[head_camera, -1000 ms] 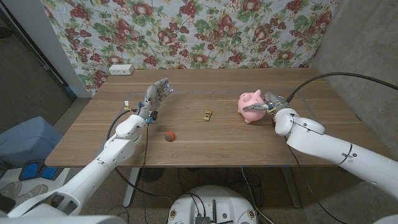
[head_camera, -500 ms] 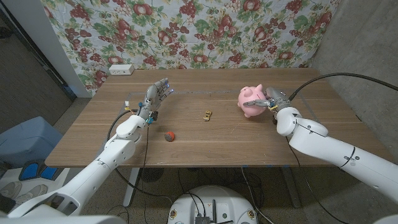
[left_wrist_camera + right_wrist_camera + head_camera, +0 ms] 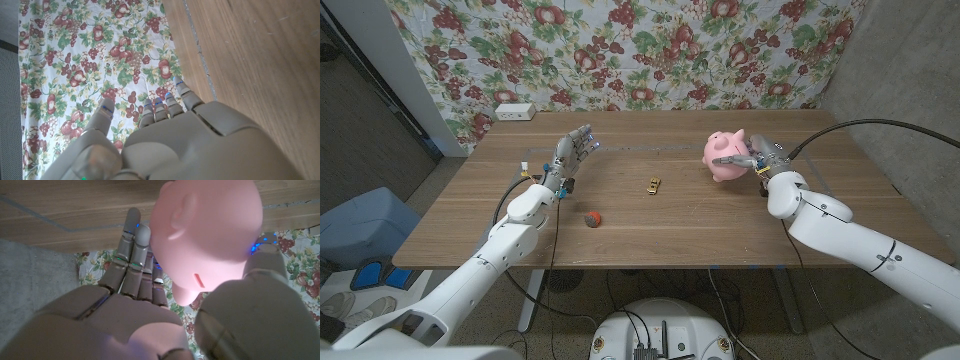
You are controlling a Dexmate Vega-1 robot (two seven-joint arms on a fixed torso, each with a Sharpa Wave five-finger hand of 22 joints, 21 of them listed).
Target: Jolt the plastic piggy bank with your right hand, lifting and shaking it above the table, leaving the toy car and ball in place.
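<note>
My right hand (image 3: 754, 161) grips the pink plastic piggy bank (image 3: 724, 156) and holds it lifted above the table's right part. Up close, the pig (image 3: 207, 235) sits between the right hand's fingers (image 3: 134, 255) and thumb (image 3: 262, 275), coin slot toward the palm. The small yellow toy car (image 3: 653, 185) stands on the wood near the table's middle. The red ball (image 3: 591, 218) lies to its left, nearer the front. My left hand (image 3: 571, 157) is raised over the left part of the table with fingers spread and holds nothing; its palm (image 3: 200, 145) faces the wrist camera.
The wooden table (image 3: 650, 235) backs onto a floral cloth (image 3: 620, 50). A white power strip (image 3: 514, 111) lies at the table's far left corner. A blue seat (image 3: 360, 225) stands on the floor to the left.
My right hand has raised the piggy bank upward and slightly away from me. The left hand, car and ball have stayed in place.
</note>
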